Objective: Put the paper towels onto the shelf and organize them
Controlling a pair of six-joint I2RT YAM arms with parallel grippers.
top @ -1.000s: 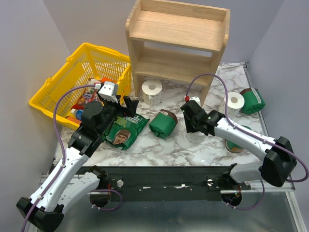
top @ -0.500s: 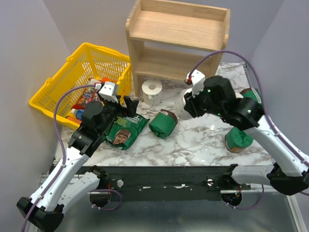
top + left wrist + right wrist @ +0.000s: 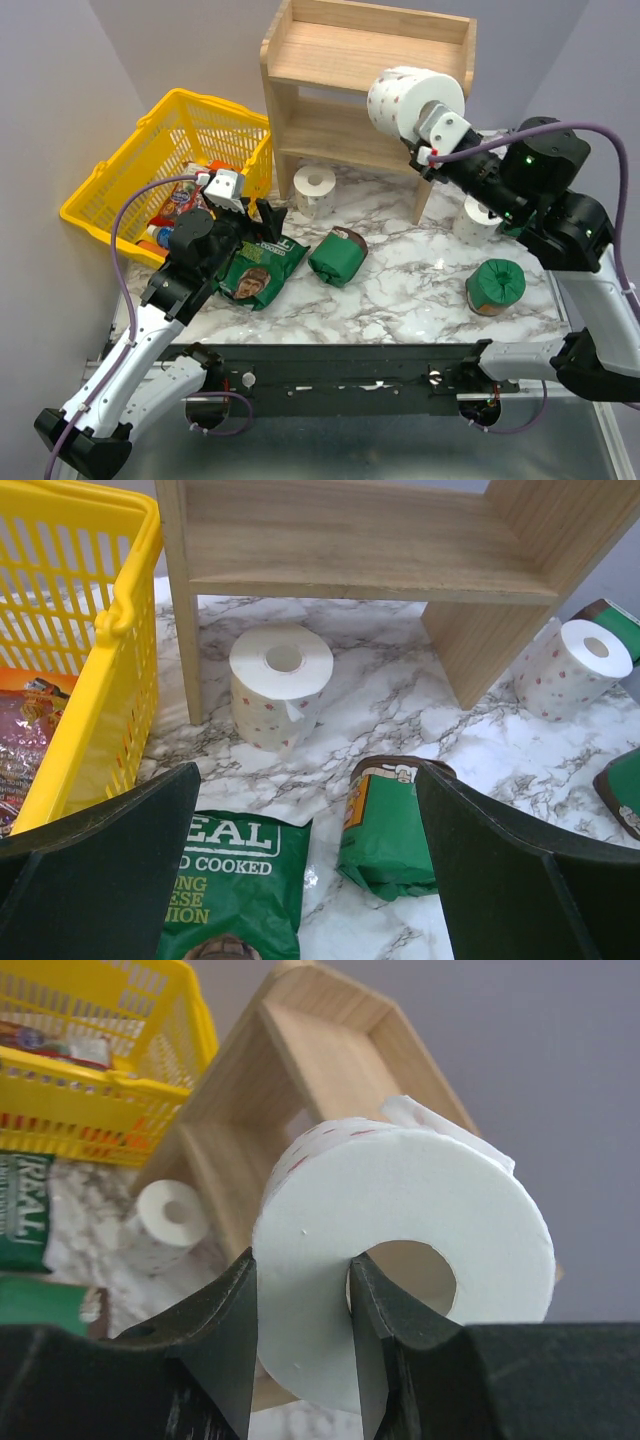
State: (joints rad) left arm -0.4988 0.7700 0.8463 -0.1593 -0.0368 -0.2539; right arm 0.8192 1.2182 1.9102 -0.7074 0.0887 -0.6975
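I'm holding a roll (image 3: 420, 1200) high beside the shelf (image 3: 340, 60), right gripper (image 3: 300, 1270) pinching its wall through the core for placing on its side; left gripper (image 3: 305, 770) is waiting, spread wide.

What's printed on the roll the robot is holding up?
Pink-red dots on white; the roll shows them best in the top view.

White arms (image 3: 132, 348) with black joints and purple cables (image 3: 114, 240) end in black pincers (image 3: 307, 770).

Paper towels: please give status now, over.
Right claw shut on one paper towel roll, high beside the shelf. Left claw open. Two rolls on the marble table. Shelf tiers look bare.
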